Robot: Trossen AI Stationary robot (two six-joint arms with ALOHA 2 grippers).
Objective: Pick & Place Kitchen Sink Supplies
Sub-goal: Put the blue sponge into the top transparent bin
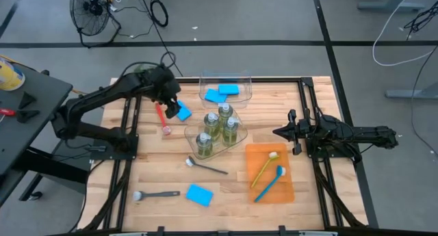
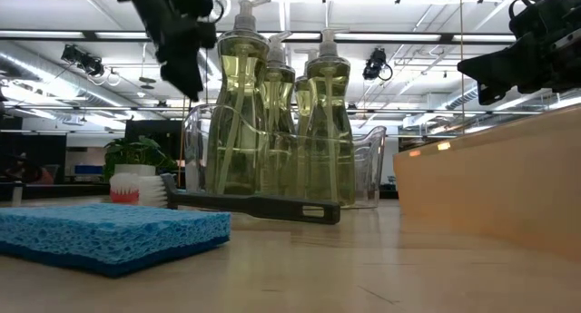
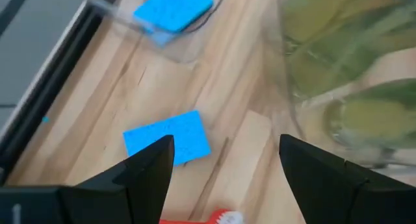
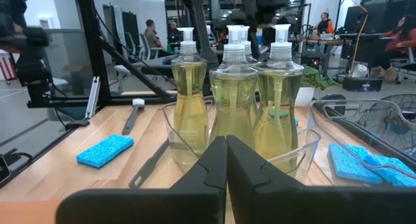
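One loose blue sponge [image 1: 184, 113] lies near the table's far-left corner; left gripper [image 1: 171, 105], fingers spread, hovers above, probably descending next; right gripper [image 1: 279, 133], pressed together, waits.

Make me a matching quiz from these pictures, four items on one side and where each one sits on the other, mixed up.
Items:
1. pump bottles
2. yellow-green brush
3. red brush
4. two sponges

Places:
A. in the clear bin at the table's far edge
B. on the bare table, under the left gripper
C. on the orange tray
D. standing in the clear bin at mid-table

Pairs: 1-D, 2-C, 3-B, 4-A
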